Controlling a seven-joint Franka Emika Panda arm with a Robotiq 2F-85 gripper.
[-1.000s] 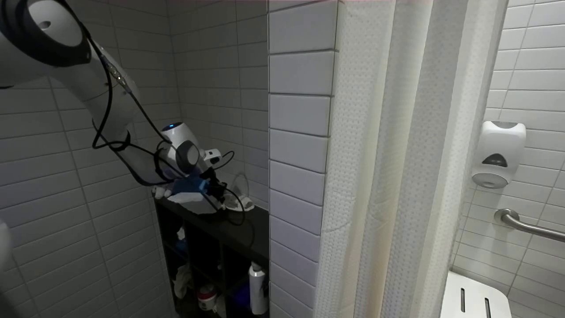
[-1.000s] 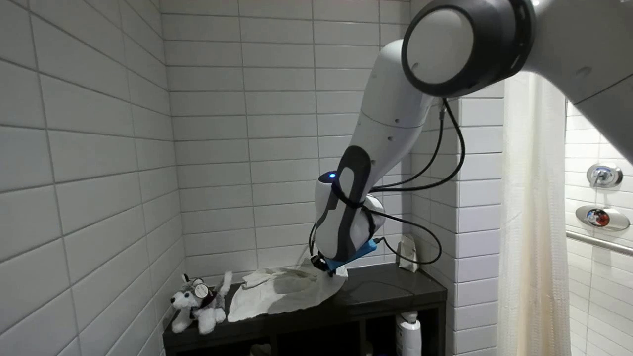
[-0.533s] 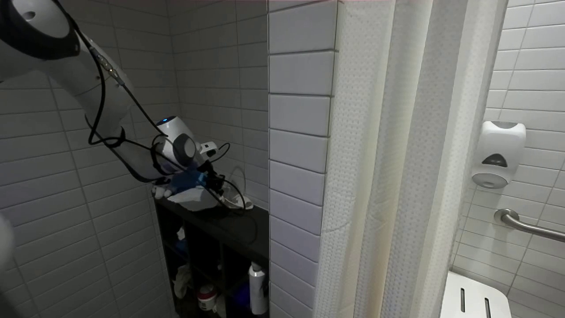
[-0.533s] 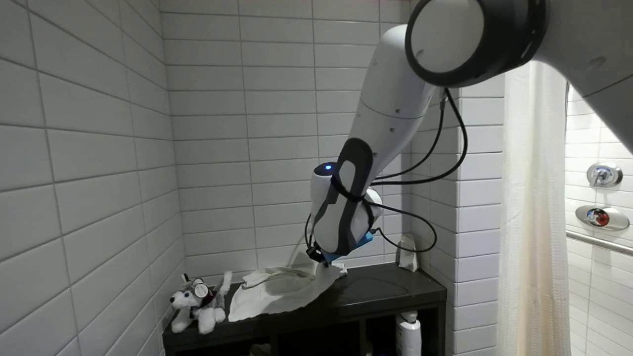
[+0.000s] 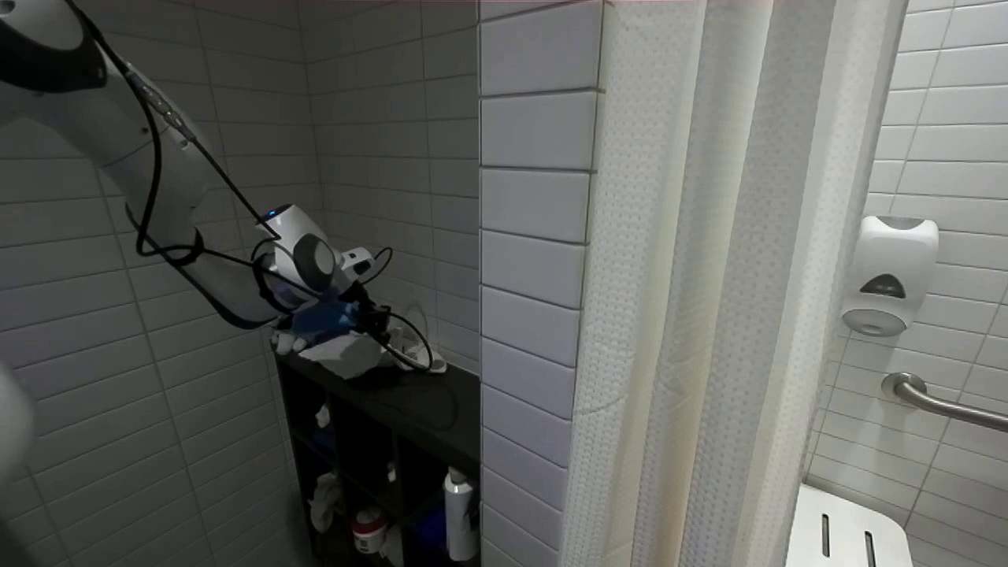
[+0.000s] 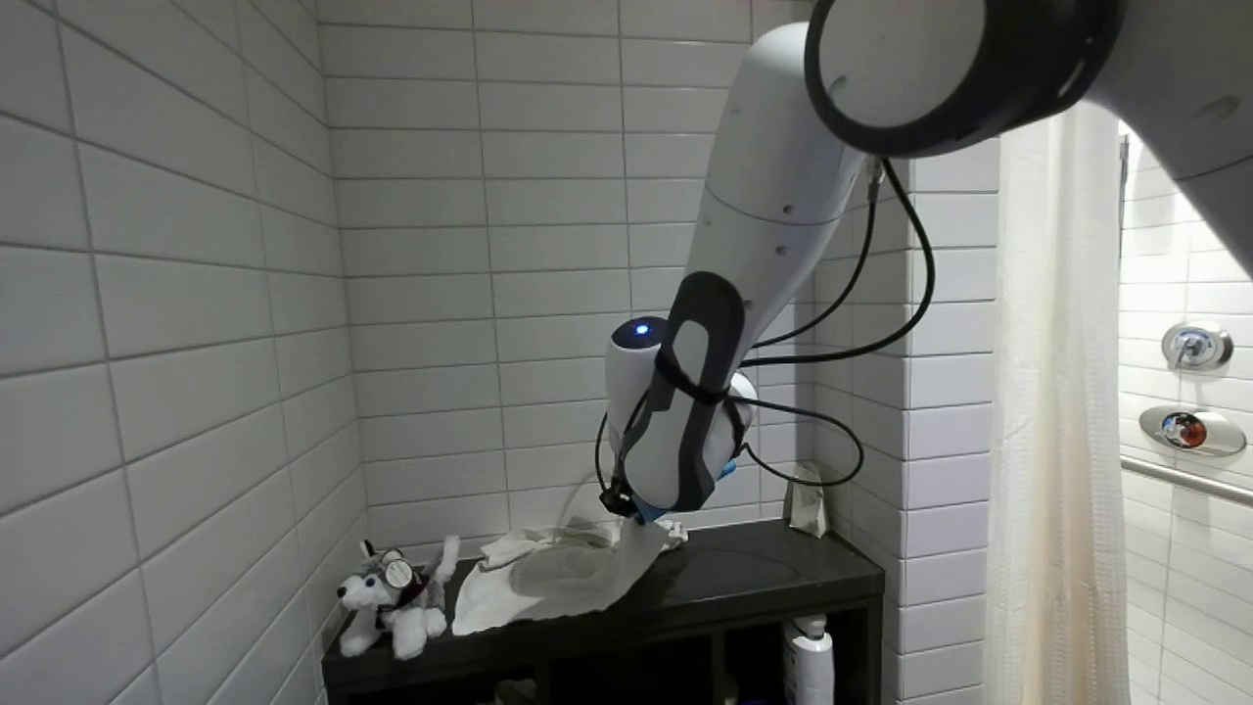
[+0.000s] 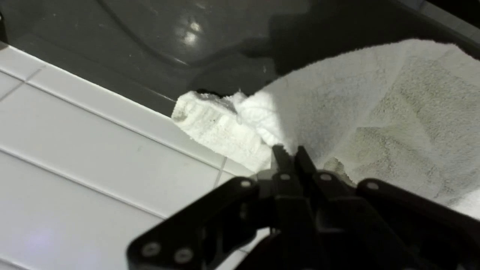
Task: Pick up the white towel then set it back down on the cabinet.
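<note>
White towel (image 6: pixel 578 580): part pinched in the claw (image 7: pixel 289 150), clenched; it slopes down from there, the rest spread on the dark cabinet (image 6: pixel 754 573) beneath the claw. Plush dog (image 6: pixel 401 612) on the same top, past the towel from the claw. White bottle (image 6: pixel 810 666) in a compartment lower than the claw. Tiled wall (image 7: pixel 123 161) near the claw; shower curtain (image 6: pixel 1049 411) well apart from it.

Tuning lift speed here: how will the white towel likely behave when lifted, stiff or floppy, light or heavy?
Likely floppy: the white towel sags in a soft curve from the end effector to the cabinet. Probably light for its size: its edge looks thin. It may drag first, since much of it lies on the cabinet.
</note>
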